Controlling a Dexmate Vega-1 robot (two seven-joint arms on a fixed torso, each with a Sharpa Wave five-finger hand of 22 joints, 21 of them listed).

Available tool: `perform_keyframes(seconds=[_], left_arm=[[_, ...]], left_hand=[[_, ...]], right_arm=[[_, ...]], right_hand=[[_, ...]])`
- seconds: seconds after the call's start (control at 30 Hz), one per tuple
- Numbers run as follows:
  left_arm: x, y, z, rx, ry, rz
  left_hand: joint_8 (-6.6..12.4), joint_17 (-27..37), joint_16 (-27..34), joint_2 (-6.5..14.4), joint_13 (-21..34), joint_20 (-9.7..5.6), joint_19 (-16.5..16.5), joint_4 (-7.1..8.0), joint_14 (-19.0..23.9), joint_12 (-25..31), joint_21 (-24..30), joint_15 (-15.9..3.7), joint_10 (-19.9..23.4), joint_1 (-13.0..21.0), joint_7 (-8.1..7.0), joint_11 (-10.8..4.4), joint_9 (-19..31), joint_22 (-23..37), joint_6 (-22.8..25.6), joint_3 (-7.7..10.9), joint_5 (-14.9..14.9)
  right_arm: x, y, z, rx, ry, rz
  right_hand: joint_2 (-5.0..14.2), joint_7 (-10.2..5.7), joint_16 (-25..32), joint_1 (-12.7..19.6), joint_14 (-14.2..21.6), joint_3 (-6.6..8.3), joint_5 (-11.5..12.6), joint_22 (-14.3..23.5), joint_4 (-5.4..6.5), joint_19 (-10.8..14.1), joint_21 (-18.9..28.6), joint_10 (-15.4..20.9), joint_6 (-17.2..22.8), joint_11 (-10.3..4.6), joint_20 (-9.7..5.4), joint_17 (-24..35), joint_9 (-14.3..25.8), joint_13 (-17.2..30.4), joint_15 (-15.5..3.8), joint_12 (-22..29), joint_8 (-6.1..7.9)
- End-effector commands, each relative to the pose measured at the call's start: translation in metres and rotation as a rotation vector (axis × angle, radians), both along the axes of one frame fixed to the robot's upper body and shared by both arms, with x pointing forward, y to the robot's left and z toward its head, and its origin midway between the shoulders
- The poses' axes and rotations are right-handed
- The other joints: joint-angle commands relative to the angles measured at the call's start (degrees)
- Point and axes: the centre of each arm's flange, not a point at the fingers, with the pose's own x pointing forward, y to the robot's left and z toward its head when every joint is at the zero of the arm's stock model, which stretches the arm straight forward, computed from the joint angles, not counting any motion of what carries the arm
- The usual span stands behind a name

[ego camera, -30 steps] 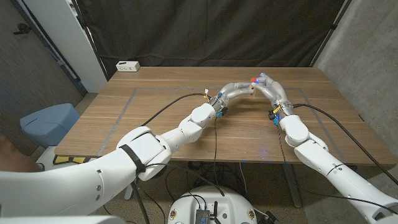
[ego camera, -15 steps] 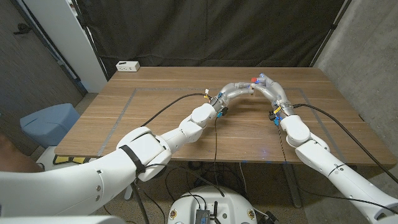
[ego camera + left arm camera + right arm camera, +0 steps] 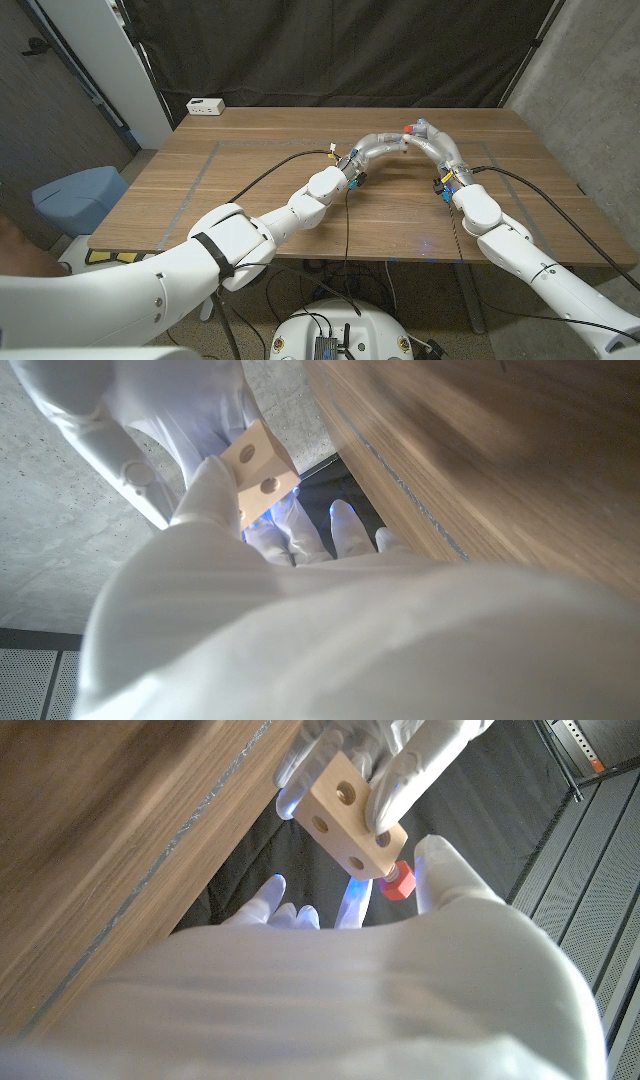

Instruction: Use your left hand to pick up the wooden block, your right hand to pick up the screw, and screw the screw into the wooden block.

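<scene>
The pale wooden block (image 3: 340, 812), with round holes in its faces, is held up off the table in my left hand (image 3: 390, 143); its fingers (image 3: 405, 765) wrap the block's far side. The block (image 3: 258, 468) shows beside my left hand's fingers (image 3: 212, 485). The red screw (image 3: 397, 880) sits against the block's end, near my right hand's open thumb and fingers. In the head view both hands meet above the table's far middle, and the screw's red head (image 3: 407, 128) shows between them. How deep the screw sits is hidden.
The wooden table (image 3: 260, 190) has pale tape lines marking a rectangle. A white power strip (image 3: 206, 106) lies at the far left corner. Black cables run along both forearms. A dark curtain hangs behind the table.
My right forearm has edged slightly outward. The hands, block and screw stay together in the same place.
</scene>
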Motion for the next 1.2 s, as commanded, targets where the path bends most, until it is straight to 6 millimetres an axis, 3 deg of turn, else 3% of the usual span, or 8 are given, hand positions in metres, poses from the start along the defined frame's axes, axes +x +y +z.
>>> perform_keyframes(seconds=[0.03,0.4,0.73,1.2], left_arm=[[0.0,0.001,0.0,0.002,-0.002,0.0],[0.0,0.005,0.0,0.003,-0.007,-0.002],[0.002,0.007,0.002,0.009,-0.006,-0.001],[0.007,0.007,0.007,0.03,0.009,0.006]], left_hand=[[0.47,0.05,-0.14,0.66,0.21,0.11,0.17,0.19,0.28,0.2,0.45,-5.43,0.48,0.09,0.84,-0.11,0.18,0.06,2.66,0.36,0.38],[0.47,0.04,-0.16,0.65,0.24,0.08,0.17,0.18,0.32,0.16,0.44,-5.39,0.46,0.07,0.82,-0.11,0.18,0.07,2.72,0.36,0.37],[0.46,0.04,-0.2,0.68,0.27,0.1,0.16,0.17,0.3,0.14,0.43,-5.42,0.47,0.08,0.75,-0.12,0.18,0.07,2.74,0.38,0.39],[0.45,0.02,-0.25,0.64,0.3,0.08,0.17,0.13,0.3,0.08,0.43,-5.49,0.43,0.11,0.75,-0.13,0.18,0.07,2.78,0.38,0.39]], right_arm=[[-0.004,-0.001,0.004,-0.023,0.007,0.008],[-0.011,-0.002,0.013,-0.065,0.029,-0.005],[-0.012,-0.002,0.021,-0.105,0.052,-0.007],[-0.025,-0.014,0.045,-0.213,0.088,-0.061]], right_hand=[[-0.06,0.52,-0.07,-1.22,-0.83,-0.36,-0.33,0.24,0.04,-0.7,0.05,-0.72,-1.44,-0.05,0.2,0.07,-0.33,0.13,0.48,-0.05,-0.95],[-0.06,2.18,-0.1,-2.86,-1.8,-0.67,-0.76,0.26,0.39,-1.44,0.12,-2.1,-4.39,1.32,0.72,-0.09,-1.34,0.13,1.04,0.05,-3.09],[-0.1,3.4,-0.11,-3.97,-2.35,-1.08,-1.04,0.27,0.52,-1.88,0.2,-3.04,-7.2,1.62,0.98,-0.35,-2.11,0.13,1.58,0.2,-5.08],[0.05,4.26,0.0,-4.93,-2.54,-1.43,-1.37,0.28,0.67,-2.09,0.28,-3.29,-9.18,2.13,1.19,-0.55,-2.82,0.11,1.75,0.52,-6.75]])
